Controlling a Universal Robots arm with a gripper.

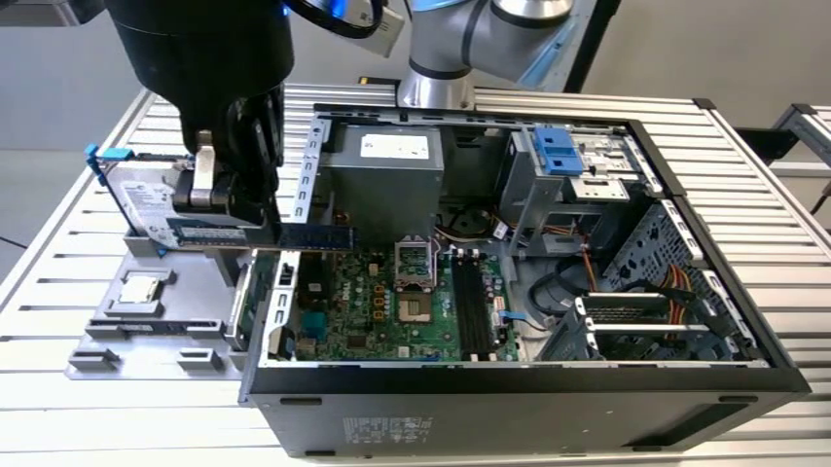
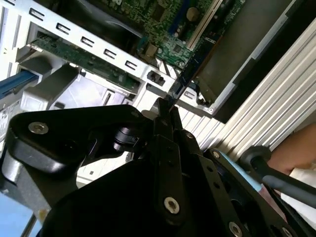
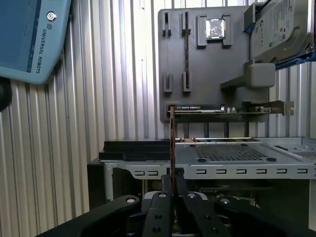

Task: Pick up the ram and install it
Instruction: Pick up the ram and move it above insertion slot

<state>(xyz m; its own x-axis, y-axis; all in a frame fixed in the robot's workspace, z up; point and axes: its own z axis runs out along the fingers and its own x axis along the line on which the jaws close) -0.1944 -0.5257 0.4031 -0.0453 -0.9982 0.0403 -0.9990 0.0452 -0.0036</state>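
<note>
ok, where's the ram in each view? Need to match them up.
Exterior view: the ram is level in the gripper, one end past the case's slotted rail.
Second wrist view: edge-on, a thin dark strip slanting away from the gripper.
First wrist view: edge-on, an upright strip above the gripper.
Shared landmark: the slotted rail.

Ram [image 3: 172,140] presents edge-on in both wrist views; chips not discernible. Its middle part is concealed between the clamped fingers [image 3: 180,185] of the gripper [image 3: 172,174]. In the exterior view the arm [image 1: 449,39] is cut off by the picture's upper edge. A hand [image 2: 296,150] is cropped at the second wrist view's border.
</note>
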